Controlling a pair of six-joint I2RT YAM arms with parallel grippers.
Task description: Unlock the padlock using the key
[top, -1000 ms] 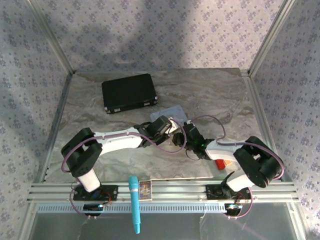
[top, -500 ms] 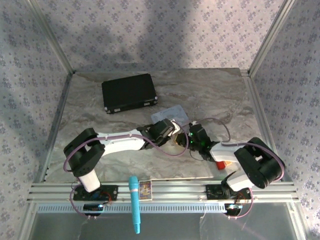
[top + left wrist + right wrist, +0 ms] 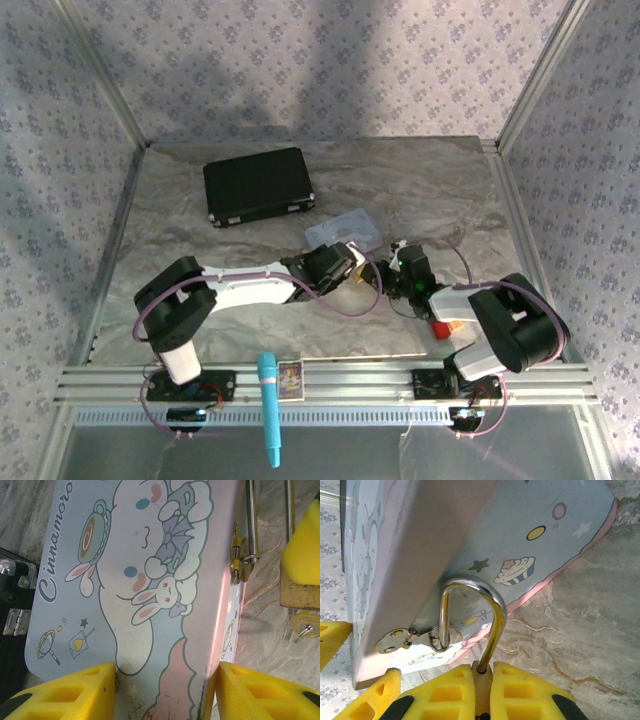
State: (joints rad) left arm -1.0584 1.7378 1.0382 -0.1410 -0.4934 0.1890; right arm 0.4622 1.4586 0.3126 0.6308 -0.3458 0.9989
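The pale blue cartoon tin (image 3: pixel 335 228) lies mid-table. My left gripper (image 3: pixel 167 675) is shut on its near corner, one yellow finger (image 3: pixel 75 690) on the lid and the other against the side wall. The brass padlock (image 3: pixel 482 685) sits edge-on between the shut fingers of my right gripper (image 3: pixel 482 672). Its silvery shackle (image 3: pixel 495 605) arches up from the body, and the far leg hangs through the ring of the tin's hasp (image 3: pixel 395 640), apart from the body. In the left wrist view the padlock (image 3: pixel 299 592) is at the right edge, with the small silvery key (image 3: pixel 303 630) sticking out below it.
A black case (image 3: pixel 258 185) lies at the back left, close to the tin's far side. A red-and-orange block (image 3: pixel 446 328) rests by the right arm. A blue cylinder (image 3: pixel 268 400) leans on the front rail. Patterned walls close in the table.
Both grippers have shifted right, and the tin with them. The right jaws have closed on the padlock body. The left jaws have narrowed onto the tin's corner.
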